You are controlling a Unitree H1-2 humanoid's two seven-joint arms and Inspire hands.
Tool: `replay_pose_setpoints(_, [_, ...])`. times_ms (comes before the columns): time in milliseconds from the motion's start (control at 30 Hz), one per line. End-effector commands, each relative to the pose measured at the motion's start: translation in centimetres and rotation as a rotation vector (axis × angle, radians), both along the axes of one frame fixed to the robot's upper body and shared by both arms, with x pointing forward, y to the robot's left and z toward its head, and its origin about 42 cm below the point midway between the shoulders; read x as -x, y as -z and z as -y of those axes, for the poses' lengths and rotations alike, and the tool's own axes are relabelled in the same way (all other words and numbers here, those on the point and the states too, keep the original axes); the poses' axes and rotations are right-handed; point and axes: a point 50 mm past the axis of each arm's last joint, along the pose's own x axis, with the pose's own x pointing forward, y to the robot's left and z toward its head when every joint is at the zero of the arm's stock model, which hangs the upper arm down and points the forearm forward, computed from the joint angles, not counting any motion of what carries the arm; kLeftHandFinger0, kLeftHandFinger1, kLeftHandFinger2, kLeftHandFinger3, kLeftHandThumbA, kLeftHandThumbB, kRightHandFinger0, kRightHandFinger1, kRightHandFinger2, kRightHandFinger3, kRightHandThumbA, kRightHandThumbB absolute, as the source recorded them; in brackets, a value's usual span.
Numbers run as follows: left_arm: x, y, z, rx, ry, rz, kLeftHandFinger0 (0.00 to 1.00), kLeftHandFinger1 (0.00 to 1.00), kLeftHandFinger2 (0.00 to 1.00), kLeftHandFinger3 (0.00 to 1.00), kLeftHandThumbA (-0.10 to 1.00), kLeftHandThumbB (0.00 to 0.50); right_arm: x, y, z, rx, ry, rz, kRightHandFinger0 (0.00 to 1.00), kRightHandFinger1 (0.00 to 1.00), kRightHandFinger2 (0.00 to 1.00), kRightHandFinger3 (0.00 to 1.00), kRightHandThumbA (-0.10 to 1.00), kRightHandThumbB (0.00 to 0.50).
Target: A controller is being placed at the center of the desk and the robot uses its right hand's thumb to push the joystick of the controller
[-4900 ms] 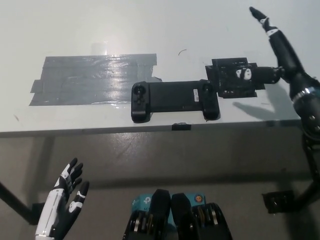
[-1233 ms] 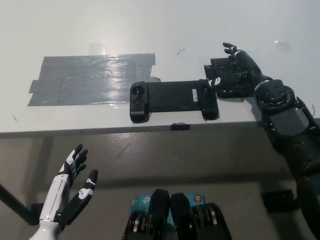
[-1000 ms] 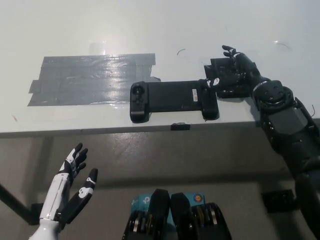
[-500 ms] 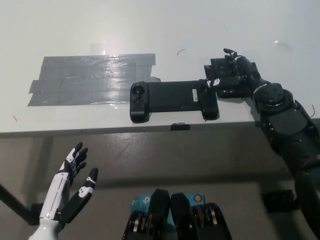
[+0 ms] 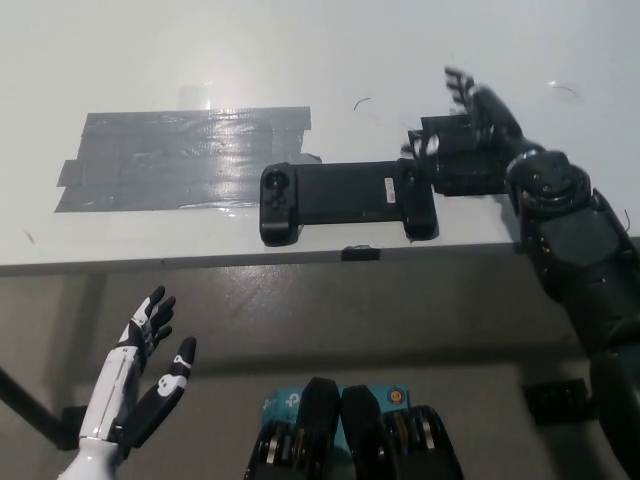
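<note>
Head view: The controller [image 5: 348,200] lies flat near the front edge of the tabletop [image 5: 300,50], just right of a grey tape patch [image 5: 180,160]. A joystick [image 5: 279,184] shows on its left grip; the right grip's stick is not clearly visible. The right hand [image 5: 465,130] sits at the controller's right end, over a black tape patch that adjoins it. Its fingers are spread and hold nothing; the image here is blurred, so thumb contact with the controller cannot be confirmed. The left hand [image 5: 140,385] rests below the tabletop edge at lower left, fingers apart and empty.

Step in hand, as judged: the thumb push at the controller's right grip. The next move calls for bringing the thumb tip squarely onto the stick cap and pressing sideways without shifting the controller.

Compared with half a second earlier, the right hand has lifted and shifted slightly away from the grip, the fingers reaching higher. The controller and left hand are unchanged.
</note>
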Motion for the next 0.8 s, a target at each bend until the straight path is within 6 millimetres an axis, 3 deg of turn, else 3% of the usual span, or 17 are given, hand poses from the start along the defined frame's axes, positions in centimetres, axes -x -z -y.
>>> replay_pose_setpoints(0, [0.3,-0.8,-0.4,-0.017,0.006,0.032,1.0,1.0,1.0,1.0,0.62,0.13,2.8,-9.5,-3.3,-0.116,-0.2,0.283,1.0,1.0,1.0,1.0,1.0,0.424])
replay_pose_setpoints(133, [0.6,-0.4,-0.3,-0.018,0.01,0.032,1.0,1.0,1.0,1.0,0.62,0.124,7.2,-12.8,-4.4,-0.172,-0.3,0.41,1.0,1.0,1.0,1.0,1.0,0.419])
replay_pose_setpoints(200, [0.7,-0.3,-0.3,-0.019,0.008,0.029,1.0,1.0,1.0,1.0,0.6,0.123,9.0,-14.2,-4.5,-0.192,-0.32,0.458,1.0,1.0,1.0,1.0,1.0,0.475])
replay_pose_setpoints(267, [0.9,-0.3,-0.4,-0.017,0.005,0.021,1.0,1.0,1.0,1.0,0.6,0.127,10.8,-15.2,-4.7,-0.211,-0.342,0.509,1.0,1.0,1.0,1.0,1.0,0.449])
replay_pose_setpoints(333, [1.0,-0.3,-0.4,-0.012,0.003,0.013,1.0,1.0,1.0,1.0,0.6,0.132,12.3,-16.0,-4.5,-0.241,-0.36,0.521,1.0,1.0,1.0,1.0,1.0,0.469])
replay_pose_setpoints(367, [0.9,-0.4,-0.4,-0.012,0.004,0.016,1.0,1.0,1.0,1.0,0.6,0.132,13.0,-16.3,-4.2,-0.238,-0.356,0.537,1.0,1.0,1.0,1.0,1.0,0.451])
replay_pose_setpoints(467, [0.8,-0.4,-0.5,-0.02,0.004,0.019,1.0,1.0,1.0,1.0,0.61,0.135,14.7,-16.4,-3.0,-0.219,-0.388,0.601,1.0,1.0,1.0,1.0,1.0,0.392])
replay_pose_setpoints(600, [0.4,-0.8,-0.6,-0.013,0.002,0.031,1.0,1.0,1.0,1.0,0.61,0.133,17.4,-16.0,-1.4,-0.178,-0.371,0.653,1.0,1.0,1.0,1.0,1.0,0.437])
replay_pose_setpoints(633, [0.2,-0.8,-0.7,-0.019,0.0,0.035,1.0,1.0,1.0,1.0,0.61,0.131,18.9,-15.6,-0.7,-0.184,-0.38,0.664,1.0,1.0,1.0,1.0,1.0,0.458])
replay_pose_setpoints(767, [0.0,-0.9,-0.6,-0.018,-0.004,0.032,1.0,1.0,1.0,1.0,0.61,0.133,22.2,-14.0,1.3,-0.172,-0.399,0.714,1.0,1.0,1.0,1.0,1.0,0.429])
